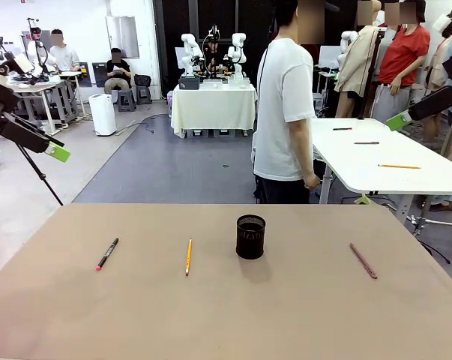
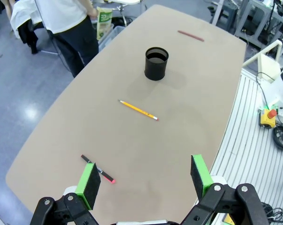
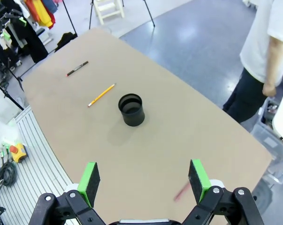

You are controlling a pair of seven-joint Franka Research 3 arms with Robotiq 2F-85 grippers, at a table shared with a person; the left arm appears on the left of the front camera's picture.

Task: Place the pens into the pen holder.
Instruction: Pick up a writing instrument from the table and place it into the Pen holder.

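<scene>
Pen holder [image 1: 250, 236] stands upright. Yellow pencil [image 1: 188, 256] lies left of it, black pen [image 1: 107, 254] farther left, reddish-brown pen [image 1: 363, 260] well right. Left gripper [image 2: 144, 165] and right gripper [image 3: 143, 165] are above the table, jaws spread wide, empty.

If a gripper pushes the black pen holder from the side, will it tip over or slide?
The pen holder stands upright and looks about as wide as tall, so it would likely slide rather than tip. It appears empty, so it is probably light and easily shoved across the smooth table.

Reddish-brown pen [image 3: 180, 192], a blurred streak low in the right wrist view
</scene>
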